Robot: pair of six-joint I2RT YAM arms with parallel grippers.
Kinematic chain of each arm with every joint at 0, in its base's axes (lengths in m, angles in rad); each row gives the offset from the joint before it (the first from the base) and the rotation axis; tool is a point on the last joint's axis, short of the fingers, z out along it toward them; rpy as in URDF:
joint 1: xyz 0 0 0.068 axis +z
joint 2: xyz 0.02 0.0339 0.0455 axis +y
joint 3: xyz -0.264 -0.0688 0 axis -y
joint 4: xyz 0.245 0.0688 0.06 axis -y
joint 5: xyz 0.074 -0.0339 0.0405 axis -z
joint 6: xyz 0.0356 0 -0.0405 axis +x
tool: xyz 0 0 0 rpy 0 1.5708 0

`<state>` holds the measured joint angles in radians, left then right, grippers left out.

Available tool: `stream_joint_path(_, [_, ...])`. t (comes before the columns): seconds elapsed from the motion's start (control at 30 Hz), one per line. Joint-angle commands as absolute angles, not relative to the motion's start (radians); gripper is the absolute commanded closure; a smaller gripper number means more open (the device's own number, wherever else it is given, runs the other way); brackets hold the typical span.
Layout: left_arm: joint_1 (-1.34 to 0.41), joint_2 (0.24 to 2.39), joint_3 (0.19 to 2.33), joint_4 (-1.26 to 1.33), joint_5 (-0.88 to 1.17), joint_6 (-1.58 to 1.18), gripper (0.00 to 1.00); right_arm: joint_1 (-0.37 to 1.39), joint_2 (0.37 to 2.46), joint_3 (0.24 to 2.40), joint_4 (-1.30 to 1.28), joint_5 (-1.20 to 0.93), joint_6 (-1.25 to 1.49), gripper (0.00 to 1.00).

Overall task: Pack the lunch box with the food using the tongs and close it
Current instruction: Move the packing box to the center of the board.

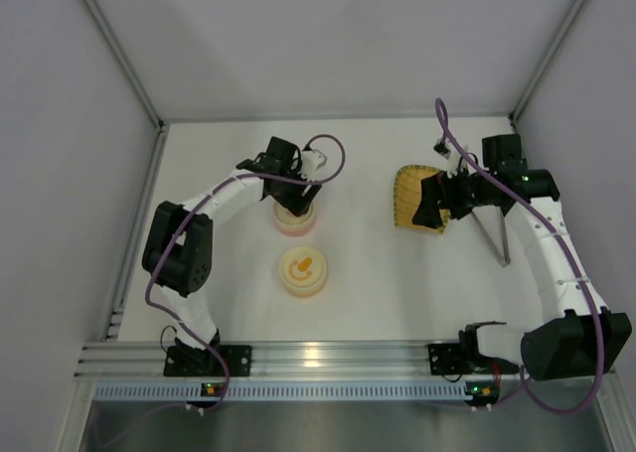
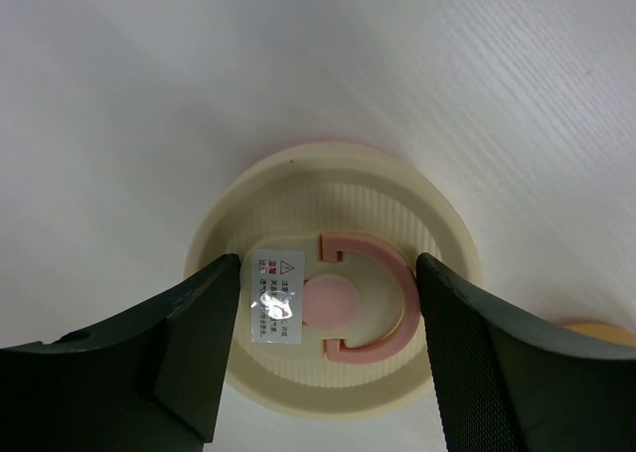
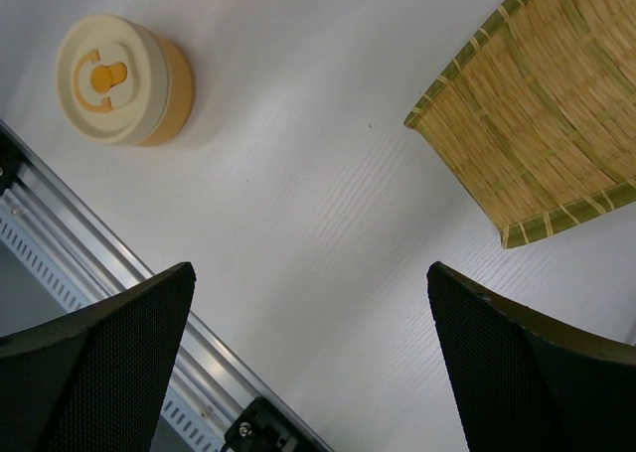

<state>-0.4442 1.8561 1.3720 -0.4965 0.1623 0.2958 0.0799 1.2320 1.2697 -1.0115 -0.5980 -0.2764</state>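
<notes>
My left gripper (image 2: 330, 278) has its jaws closed on the lid of the pink pot, one finger (image 2: 199, 343) on each side of its raised middle (image 2: 328, 199). From the wrist view they look to pinch the lid rather than hang above it. My right gripper (image 3: 310, 283) is spread as wide as it goes, holds nothing and has only bare table (image 3: 328, 174) below it.

Nearest my side is the orange pot (image 3: 124, 79), standing shut with its lid on. A little further out on the right, the tongs (image 1: 497, 235) lie on the table just beside the right arm, with nothing gripping them. Further back on the left is the pink pot (image 1: 294, 222), directly under my left gripper. Farthest back is the tray (image 3: 537, 104), with my right gripper hovering over its near edge. I see no food on the part of the tray that shows, and the gripper hides the rest.

I judge the step in hand to be moving the whole pink pot, lid on. To do it well, I would:

- centre the fingers on the pink loop
- come down square so both pads meet at once
- close gently
- lift straight, so the pot does not tip or drag
</notes>
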Motion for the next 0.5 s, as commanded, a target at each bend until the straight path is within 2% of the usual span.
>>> stream_joint_path(0.0, [-0.390,1.898,1.269,-0.788,0.052,0.390,0.36,0.060,1.221,1.304,-1.002,-0.629,-0.281,0.01])
stream_joint_path(0.47, [-0.285,1.700,1.055,-0.882,0.080,0.575,0.39,0.060,1.216,1.318,-1.012,-0.635,-0.278,0.01])
